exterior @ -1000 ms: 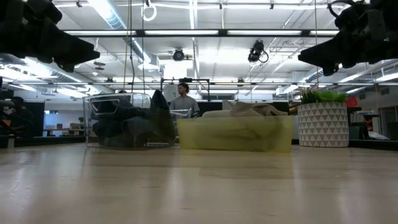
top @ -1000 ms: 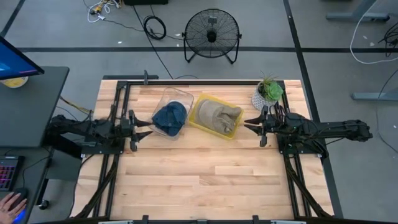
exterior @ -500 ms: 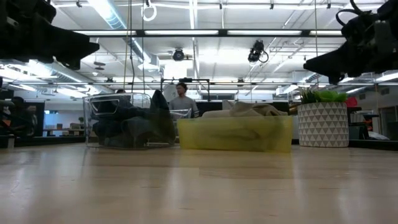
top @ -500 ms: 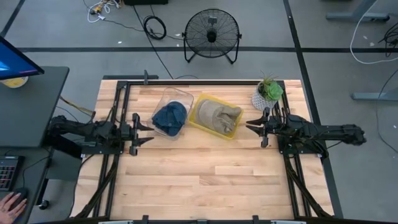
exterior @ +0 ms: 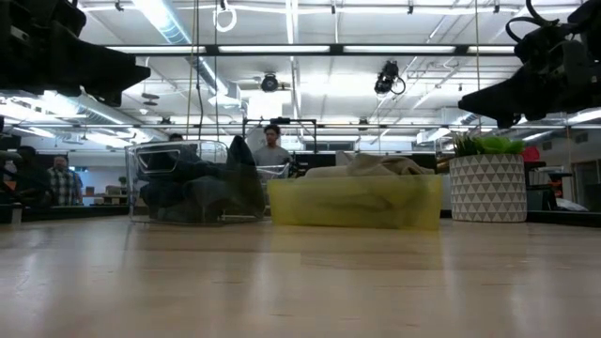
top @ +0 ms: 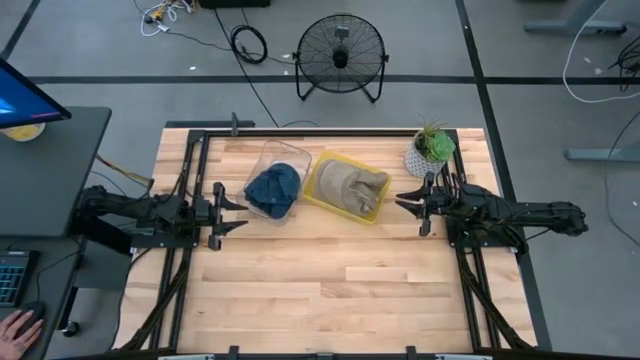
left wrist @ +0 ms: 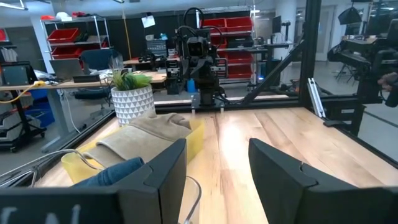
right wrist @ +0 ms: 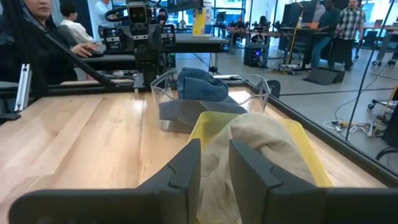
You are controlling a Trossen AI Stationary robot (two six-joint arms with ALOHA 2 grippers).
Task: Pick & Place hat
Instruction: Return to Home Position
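A dark blue hat (top: 273, 187) lies in a clear plastic bin (top: 290, 158), partly over its rim. A tan hat (top: 352, 187) fills a yellow bin (top: 322, 170) beside it. My left gripper (top: 243, 211) hovers open above the table, left of the clear bin. In its wrist view (left wrist: 217, 149) the fingers stand wide apart, facing both bins. My right gripper (top: 398, 198) hovers right of the yellow bin, open with a narrower gap (right wrist: 215, 149). Its fingers point at the tan hat (right wrist: 261, 140). Neither gripper touches anything.
A potted plant (top: 432, 150) in a white patterned pot stands near the far right corner, just beyond my right gripper. A fan (top: 341, 54) stands on the floor past the far edge. The near half of the wooden table (top: 330, 290) is bare. People show in the room behind.
My right gripper has drawn back a little toward the table's right edge and sunk slightly. The hats and bins have stayed where they were.
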